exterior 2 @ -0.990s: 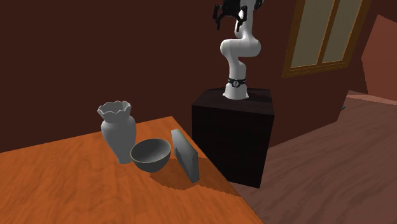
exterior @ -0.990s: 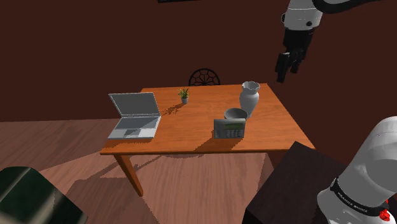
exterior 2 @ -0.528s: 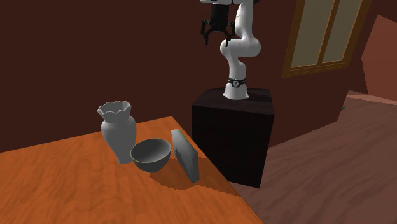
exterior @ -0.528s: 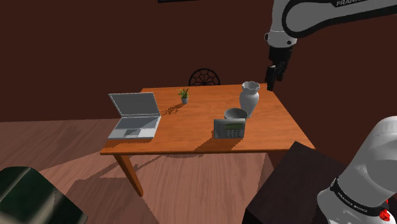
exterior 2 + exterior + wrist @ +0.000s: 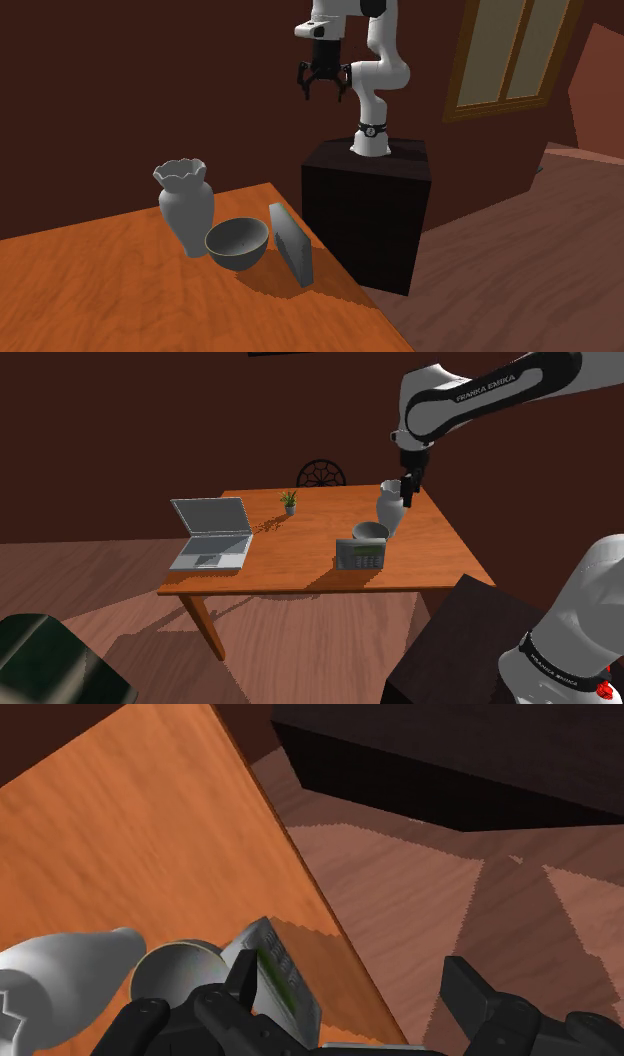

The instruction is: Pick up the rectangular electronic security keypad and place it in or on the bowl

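Grey keypad (image 5: 291, 245) on edge, tilted, just beside bowl (image 5: 237, 243); bowl grey, upright.

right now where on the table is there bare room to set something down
The widest bare patch of table lies between the laptop and the keypad, in front of the small plant. It is crowded where vase, bowl and keypad cluster.

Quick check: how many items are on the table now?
5. A laptop at the shoulder view's left, a small potted plant nearer the middle, and a vase, a bowl and the keypad clustered toward the right edge. Something small behind the vase could be hidden.
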Available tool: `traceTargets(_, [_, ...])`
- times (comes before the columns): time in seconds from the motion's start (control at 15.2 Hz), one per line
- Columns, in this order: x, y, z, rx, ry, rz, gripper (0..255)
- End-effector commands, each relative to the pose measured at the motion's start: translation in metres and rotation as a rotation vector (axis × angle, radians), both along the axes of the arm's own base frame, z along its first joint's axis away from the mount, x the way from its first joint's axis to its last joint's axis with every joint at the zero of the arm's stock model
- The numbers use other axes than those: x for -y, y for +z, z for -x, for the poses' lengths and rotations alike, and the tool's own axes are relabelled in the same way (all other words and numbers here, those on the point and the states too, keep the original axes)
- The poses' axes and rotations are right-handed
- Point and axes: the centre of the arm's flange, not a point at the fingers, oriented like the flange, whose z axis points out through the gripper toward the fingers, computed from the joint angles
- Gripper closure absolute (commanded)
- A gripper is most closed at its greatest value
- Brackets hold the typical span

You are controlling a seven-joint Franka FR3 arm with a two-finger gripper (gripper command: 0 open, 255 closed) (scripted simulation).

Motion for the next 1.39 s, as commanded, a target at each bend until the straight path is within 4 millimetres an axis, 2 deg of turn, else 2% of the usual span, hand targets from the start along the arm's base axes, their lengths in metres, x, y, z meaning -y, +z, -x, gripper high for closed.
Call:
traceTargets(0.0, [0.010,-0.024,-0.017,-0.015,0.042,-0.003,0])
traceTargets(0.66, [0.036,-0.131,-0.102,-0.089,0.242,-0.020,0])
traceTargets(1.32, [0.044,-0.243,-0.181,-0.164,0.442,-0.037,0])
